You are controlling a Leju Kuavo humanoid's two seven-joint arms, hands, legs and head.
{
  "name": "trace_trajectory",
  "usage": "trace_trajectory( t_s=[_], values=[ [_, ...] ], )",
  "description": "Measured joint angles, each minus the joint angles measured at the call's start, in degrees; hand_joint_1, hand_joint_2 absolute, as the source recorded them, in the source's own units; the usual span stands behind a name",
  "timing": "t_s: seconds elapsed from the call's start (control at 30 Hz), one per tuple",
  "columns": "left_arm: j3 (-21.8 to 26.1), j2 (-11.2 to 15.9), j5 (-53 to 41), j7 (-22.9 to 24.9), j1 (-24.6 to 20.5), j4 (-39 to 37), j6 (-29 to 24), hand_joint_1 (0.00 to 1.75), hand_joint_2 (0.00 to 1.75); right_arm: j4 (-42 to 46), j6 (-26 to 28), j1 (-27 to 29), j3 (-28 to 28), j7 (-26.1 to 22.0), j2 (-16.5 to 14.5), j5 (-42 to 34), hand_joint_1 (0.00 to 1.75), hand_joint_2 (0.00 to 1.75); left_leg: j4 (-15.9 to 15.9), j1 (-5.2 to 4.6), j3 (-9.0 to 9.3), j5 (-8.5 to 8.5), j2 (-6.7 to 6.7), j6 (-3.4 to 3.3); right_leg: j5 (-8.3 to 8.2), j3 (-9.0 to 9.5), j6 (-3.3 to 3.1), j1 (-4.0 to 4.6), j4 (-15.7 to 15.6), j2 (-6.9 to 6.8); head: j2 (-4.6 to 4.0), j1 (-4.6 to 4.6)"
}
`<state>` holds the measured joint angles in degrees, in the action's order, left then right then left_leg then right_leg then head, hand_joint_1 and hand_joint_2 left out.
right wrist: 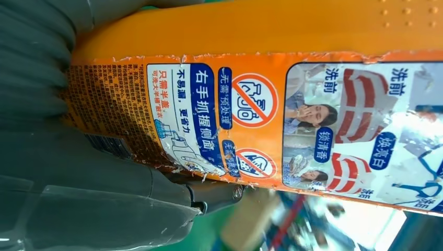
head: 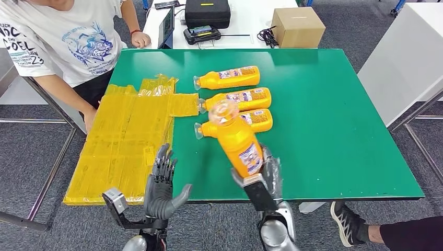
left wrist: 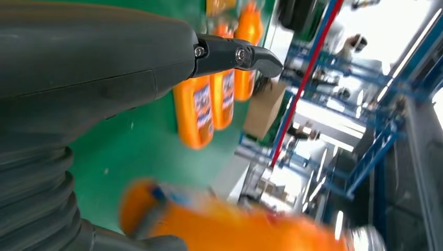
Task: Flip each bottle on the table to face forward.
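Now the right hand grips an orange plastic bottle lifted low centre, likely to turn its label; left hand waits with fingers spread.

The head view is bright and evenly lit from overhead, sharp across the green tabletop, with only soft, faint shadows under the lying bottles. The clear cap of the held bottle catches a pale glare. In the left wrist view the near orange bottle is smeared with blur, and the background windows blow out white — the blue racking looks hazy. The right wrist view shows the label crisp up close — background soft.
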<state>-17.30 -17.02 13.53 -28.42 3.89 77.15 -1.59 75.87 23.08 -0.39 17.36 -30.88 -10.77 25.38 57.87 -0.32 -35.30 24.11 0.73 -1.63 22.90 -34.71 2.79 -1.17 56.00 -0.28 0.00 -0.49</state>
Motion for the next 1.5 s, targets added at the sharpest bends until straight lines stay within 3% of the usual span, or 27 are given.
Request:
trace_trajectory(
  t_s=[0.43, 0.8, 1.1, 1.5],
  values=[
    [-2.73, 0.67, -1.46, 0.72, -1.48, -2.68, 0.55, 0.0, 1.75, -15.06, -1.06, -2.79, 8.58, -0.54, -4.94, 1.52, 1.75, 1.75, 0.0, -0.02, -0.04, -0.01, -0.02, 0.0, 0.0, -0.02, 0.0, -0.02, 0.0, 0.01, 0.0, 0.03],
    [-2.29, 0.67, -2.1, 0.81, -2.54, -5.25, -0.52, 0.0, 1.75, -19.41, -2.06, -5.9, 13.76, 1.51, -5.15, 3.55, 1.75, 1.75, 0.0, -0.01, -0.04, -0.01, -0.06, 0.0, 0.0, -0.04, 0.0, -0.01, 0.01, 0.03, 0.0, 0.05],
    [0.69, 0.67, -2.07, 0.72, -1.93, -7.29, -0.44, 0.0, 1.75, -27.46, -8.41, -10.9, 18.72, 4.28, -5.48, 4.89, 1.75, 1.75, 0.0, -0.01, -0.04, -0.02, -0.14, 0.01, -0.01, -0.11, -0.01, -0.01, 0.0, 0.08, 0.0, 0.03],
    [2.61, 0.67, -1.88, 0.36, -1.44, -8.47, 0.58, 0.09, 1.75, -32.32, -10.77, -14.01, 20.78, 4.48, -5.45, 5.14, 1.75, 1.75, 0.0, -0.01, -0.02, 0.0, -0.24, 0.02, -0.01, -0.14, -0.01, -0.01, -0.01, 0.11, 0.0, 0.03]
  ],
)
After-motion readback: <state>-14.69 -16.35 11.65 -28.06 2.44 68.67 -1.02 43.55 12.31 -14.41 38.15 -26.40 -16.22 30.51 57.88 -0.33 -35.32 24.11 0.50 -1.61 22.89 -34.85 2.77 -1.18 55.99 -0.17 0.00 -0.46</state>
